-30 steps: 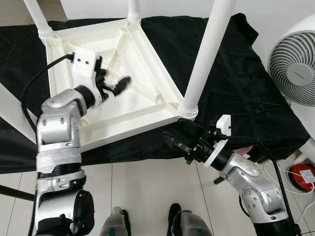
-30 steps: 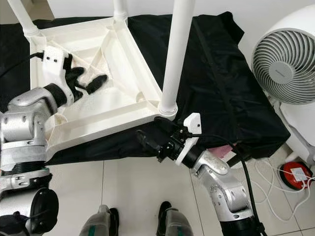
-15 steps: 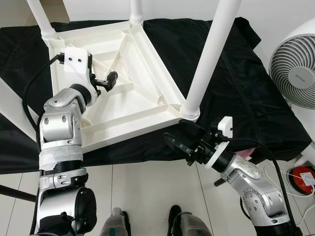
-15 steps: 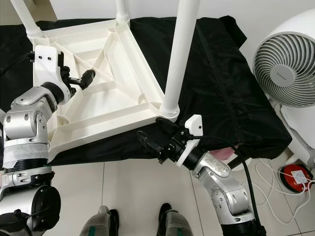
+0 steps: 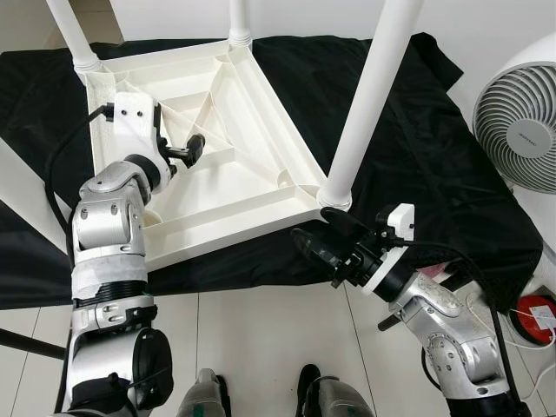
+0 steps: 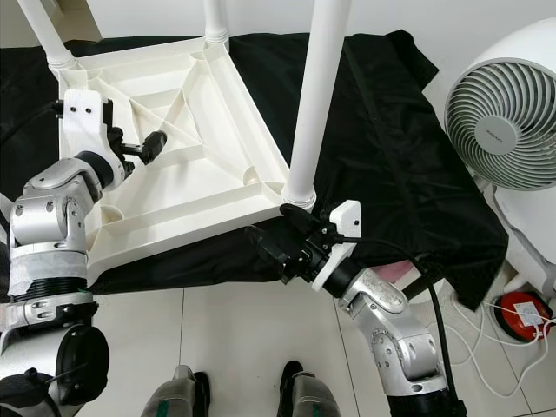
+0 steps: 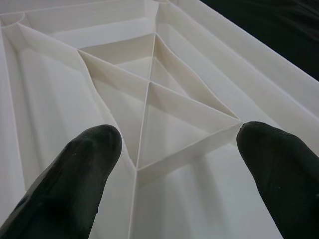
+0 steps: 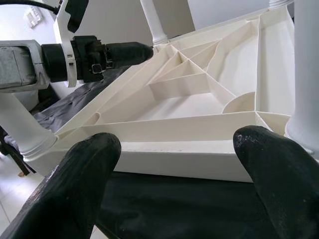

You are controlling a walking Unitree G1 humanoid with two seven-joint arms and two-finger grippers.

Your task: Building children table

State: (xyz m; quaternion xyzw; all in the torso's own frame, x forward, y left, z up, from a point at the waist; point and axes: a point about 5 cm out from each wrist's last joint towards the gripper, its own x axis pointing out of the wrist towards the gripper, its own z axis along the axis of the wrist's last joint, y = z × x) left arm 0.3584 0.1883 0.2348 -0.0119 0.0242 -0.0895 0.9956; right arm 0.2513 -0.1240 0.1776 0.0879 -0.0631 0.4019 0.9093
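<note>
Two feet of the robot, nearest, on the pale tiled floor.

Right tool: black fingers spread apart, holding nothing, poised just before the near right corner of the upturned desk, beside the foot of the near right leg. In the right wrist view its fingers frame the desk's near rim.

Upturned desk: white plastic, ribbed underside facing up, lying on a black cloth spread over a table. Four legs stand in its corners: the near right one, one at the far middle, one at the far left, one at the near left.

Left tool: above the ribbed underside; fingers apart and empty in the left wrist view, apparently clear of the ribs.

White fan: far right, beside the cloth.

Red round object: on the floor at right, identity unclear.
</note>
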